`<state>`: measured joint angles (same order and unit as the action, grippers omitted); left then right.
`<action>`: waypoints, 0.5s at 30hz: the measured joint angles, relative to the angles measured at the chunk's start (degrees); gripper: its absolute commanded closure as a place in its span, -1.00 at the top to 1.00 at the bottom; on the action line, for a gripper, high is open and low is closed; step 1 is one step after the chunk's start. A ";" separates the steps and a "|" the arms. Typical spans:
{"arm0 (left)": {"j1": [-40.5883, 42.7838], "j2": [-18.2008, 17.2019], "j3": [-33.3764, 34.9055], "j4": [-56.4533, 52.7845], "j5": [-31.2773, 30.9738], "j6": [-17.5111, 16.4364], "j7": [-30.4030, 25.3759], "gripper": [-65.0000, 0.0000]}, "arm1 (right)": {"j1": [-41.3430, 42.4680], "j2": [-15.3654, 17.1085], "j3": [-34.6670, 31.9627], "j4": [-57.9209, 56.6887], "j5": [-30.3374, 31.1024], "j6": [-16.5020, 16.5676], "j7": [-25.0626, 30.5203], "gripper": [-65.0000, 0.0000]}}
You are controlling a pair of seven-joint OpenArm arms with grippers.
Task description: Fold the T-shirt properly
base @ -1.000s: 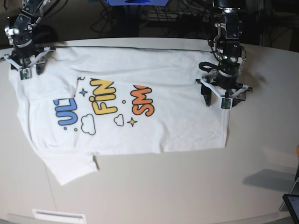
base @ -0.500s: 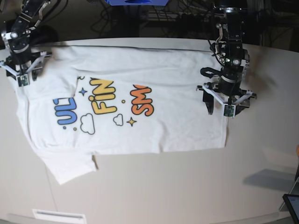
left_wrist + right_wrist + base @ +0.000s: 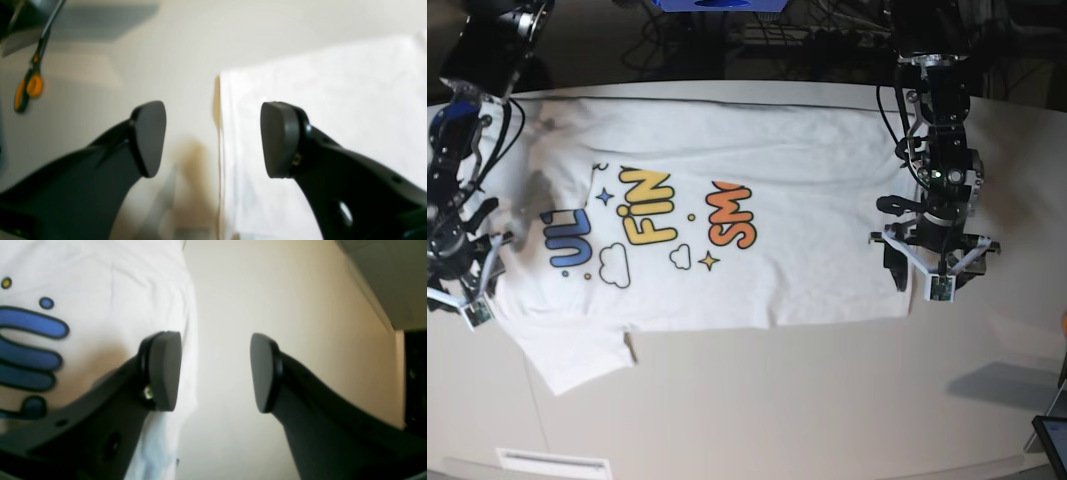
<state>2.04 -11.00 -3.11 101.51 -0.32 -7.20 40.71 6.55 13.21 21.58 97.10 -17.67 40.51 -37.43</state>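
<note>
the large white short-sleeved t-shirt (image 3: 717, 230) with blue, yellow and orange lettering lies flat on the pale table (image 3: 827, 390). left gripper (image 3: 213, 138) spread wide, empty, straddling the shirt's edge. right gripper (image 3: 216, 371) likewise apart, holding nothing. the left wrist view shows orange-handled scissors (image 3: 28, 78) farther off.

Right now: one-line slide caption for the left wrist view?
Left gripper open above the T-shirt edge on the table; orange-handled scissors lie beyond.
</note>
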 measured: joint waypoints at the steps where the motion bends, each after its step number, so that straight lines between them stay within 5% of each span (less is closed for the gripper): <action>1: 0.02 -0.15 0.02 -0.04 0.35 0.09 0.02 0.33 | 1.40 0.17 -0.94 -2.84 0.31 0.24 0.02 0.04; 9: -4.33 -1.62 0.02 -7.85 -0.09 -0.24 -0.07 0.33 | 12.90 2.14 -4.74 -20.52 -0.31 -0.33 1.46 0.04; 13: -8.28 -2.21 -0.15 -11.56 0.13 -7.69 0.15 0.33 | 17.99 1.99 -4.85 -28.72 -0.09 0.09 2.03 0.04; 15: -9.53 -2.08 -0.11 -10.95 0.37 -7.85 0.02 0.32 | 18.84 2.12 -4.83 -30.40 -0.44 -0.07 1.95 0.04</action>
<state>-7.49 -13.08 -3.22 90.56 0.05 -15.05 40.73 25.39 15.33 16.75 66.70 -18.11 40.45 -35.48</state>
